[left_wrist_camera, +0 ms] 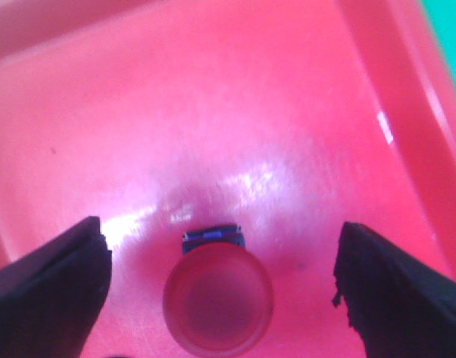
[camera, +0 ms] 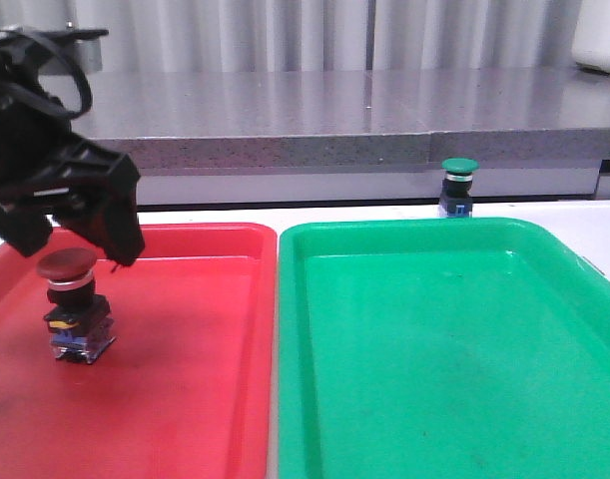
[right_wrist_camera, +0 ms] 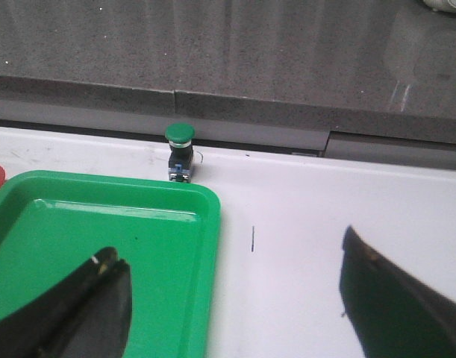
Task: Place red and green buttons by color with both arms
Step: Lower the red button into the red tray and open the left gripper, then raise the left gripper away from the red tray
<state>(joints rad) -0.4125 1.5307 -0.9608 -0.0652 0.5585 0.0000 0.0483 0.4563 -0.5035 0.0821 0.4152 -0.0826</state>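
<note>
The red button (camera: 68, 267) stands upright in the red tray (camera: 185, 232), near its far left. My left gripper (camera: 80, 241) hangs just above it, open, its fingers well apart on either side of the cap and not touching it. In the left wrist view the dark red cap (left_wrist_camera: 218, 298) sits between the two open fingers of the left gripper (left_wrist_camera: 220, 239). The green button (camera: 459, 185) stands upright on the white table just behind the green tray (camera: 404, 232); it also shows in the right wrist view (right_wrist_camera: 180, 149). My right gripper (right_wrist_camera: 228, 250) is open and empty over that tray's right edge, short of the green button.
The two trays lie side by side, red on the left, green (right_wrist_camera: 205, 198) on the right. A grey stone counter (camera: 334, 110) with a raised ledge runs behind the table. White table (right_wrist_camera: 302, 224) lies right of the green tray.
</note>
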